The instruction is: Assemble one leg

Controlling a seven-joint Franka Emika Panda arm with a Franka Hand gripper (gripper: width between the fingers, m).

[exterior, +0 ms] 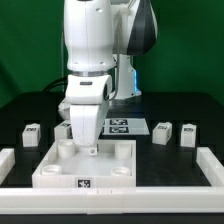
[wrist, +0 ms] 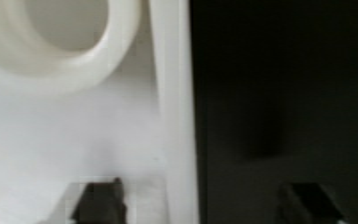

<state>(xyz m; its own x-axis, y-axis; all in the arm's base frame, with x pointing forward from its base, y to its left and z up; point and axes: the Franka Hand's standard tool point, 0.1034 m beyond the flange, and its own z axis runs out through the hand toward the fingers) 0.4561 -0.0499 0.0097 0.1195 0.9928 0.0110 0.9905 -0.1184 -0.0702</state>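
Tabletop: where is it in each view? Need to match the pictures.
Exterior view: the tabletop sits low in the middle, directly under the claw.
Wrist view: the tabletop is the white surface with a round socket, ending at a straight rim against the black table.
Shared landmark: the open claw, at the tabletop's rim in both.

- A black table (exterior: 150, 158), edged by a white rail (exterior: 214, 166), is shown.
- A white tabletop (exterior: 55, 175) is laid on it, with the marker board (exterior: 120, 125) behind.
- Two legs are set on one side, two legs (exterior: 163, 131) on the other.
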